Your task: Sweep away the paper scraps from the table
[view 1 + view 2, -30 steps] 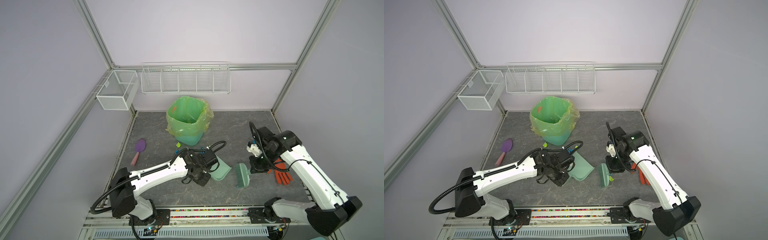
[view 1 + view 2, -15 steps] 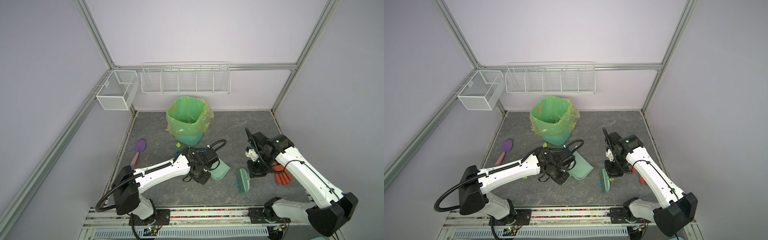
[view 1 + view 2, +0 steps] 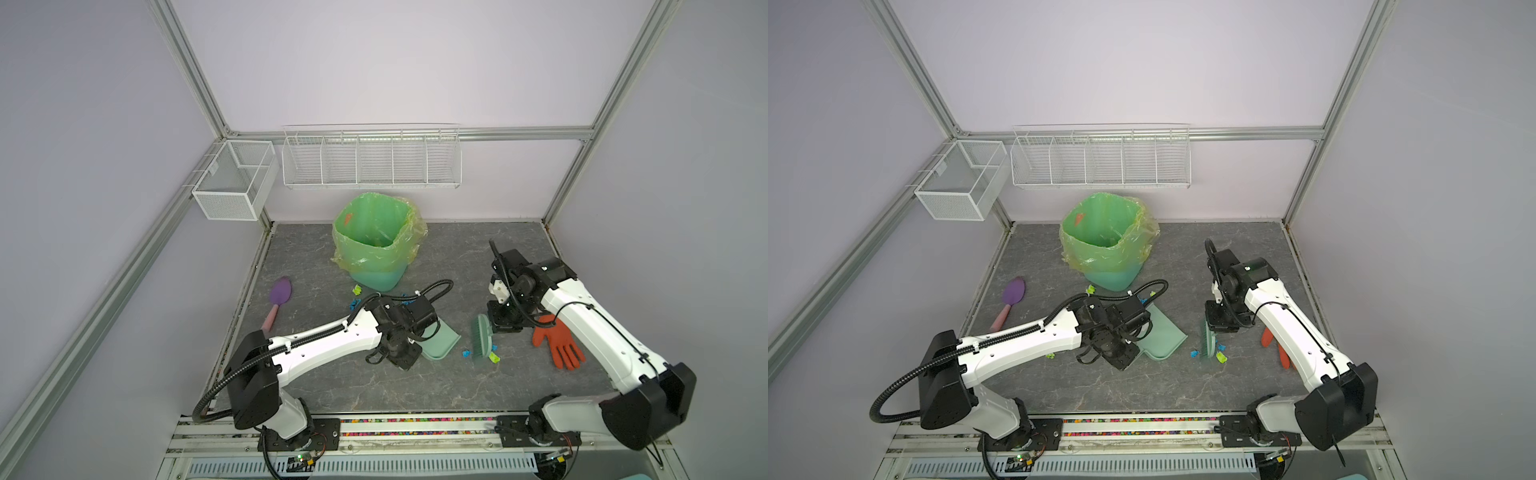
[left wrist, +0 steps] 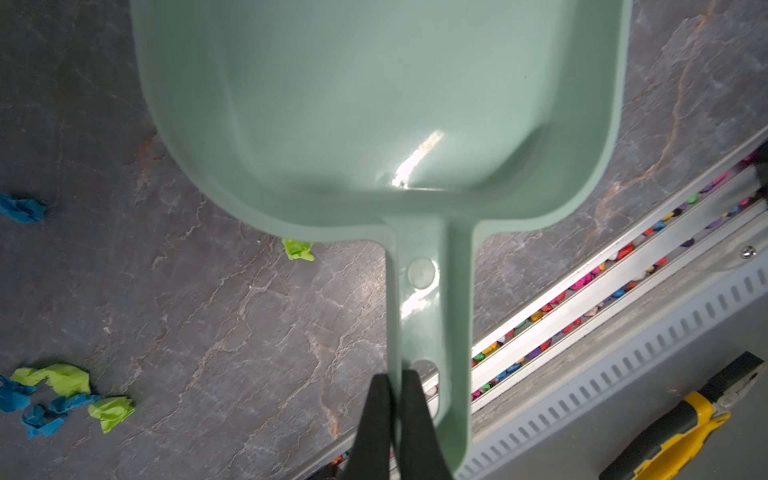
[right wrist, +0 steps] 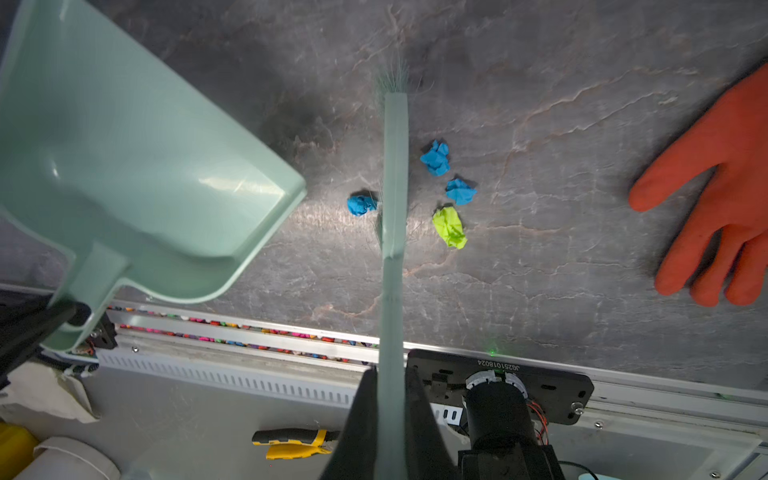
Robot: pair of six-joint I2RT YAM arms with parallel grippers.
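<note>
Paper scraps point(image 5: 449, 227) on table point(image 3: 415, 386), in separate groups. Closest group at head of brush point(image 5: 394, 187): two blue and one lime on the orange glove point(image 5: 727, 187) side, just beside the head, not touching. One more blue on the dustpan point(image 5: 124, 166) side, right against the bristles. All four out past the fingertips of right gripper point(image 5: 390, 374), alongside the brush, well clear of the jaws.

Right gripper clamped tight on brush handle, bristles down on table. In both top views, same scraps low beside the brush, between right gripper and front rail.

Another group, blue and lime mixed, near base of green-bagged bin point(image 3: 376, 245), behind the left arm. In left wrist view: one lime scrap just beside the dustpan's rear wall near the handle, a blue-lime cluster and a lone blue off to one side. None in the pan.

Left gripper point(image 4: 395, 376) pinched closed on edge of dustpan handle, pan mouth toward brush, small gap between them.

Glove flat on table beside right arm. Purple spatula point(image 3: 279, 295) by the left rail. Pliers point(image 4: 685, 419) off the table, past the front rail.
</note>
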